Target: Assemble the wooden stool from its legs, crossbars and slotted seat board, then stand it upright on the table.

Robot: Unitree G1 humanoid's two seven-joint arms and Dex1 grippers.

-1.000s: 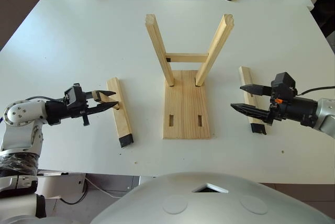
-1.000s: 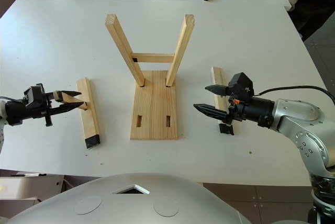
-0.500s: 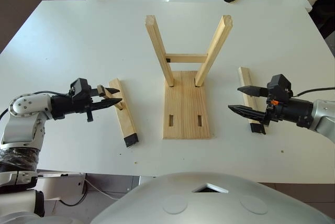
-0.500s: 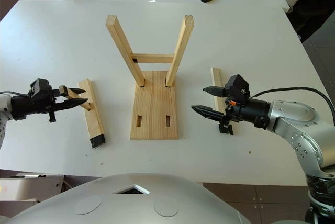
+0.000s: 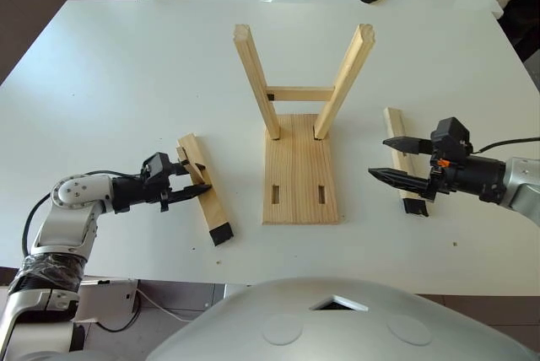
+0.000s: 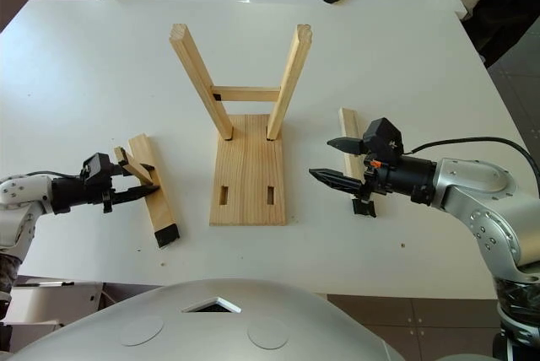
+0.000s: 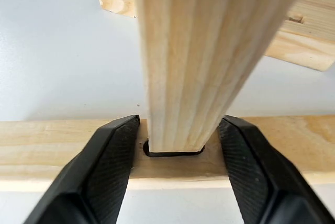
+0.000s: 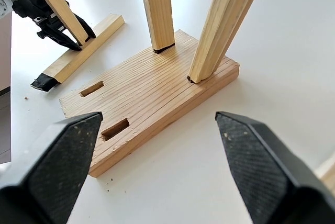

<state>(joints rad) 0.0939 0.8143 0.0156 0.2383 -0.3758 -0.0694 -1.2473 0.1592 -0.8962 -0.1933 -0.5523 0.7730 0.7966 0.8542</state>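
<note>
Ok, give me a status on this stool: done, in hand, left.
Done: two legs and their crossbar stand in the far slots of the seat board. In hand: the left gripper is letting go of a short crossbar plugged into the left loose leg; the right gripper is open near the right loose leg. Left: fill the two near slots, then flip it upright.

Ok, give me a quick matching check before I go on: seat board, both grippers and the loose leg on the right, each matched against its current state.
Things:
1. seat board
2. left gripper
3. right gripper
4. right loose leg

States:
A. open, above the table
B. flat on the table, its two near slots empty
C. lying on the table, in no slot
D. letting go of the short crossbar

Pairs: 1-B, 2-D, 3-A, 4-C
</note>
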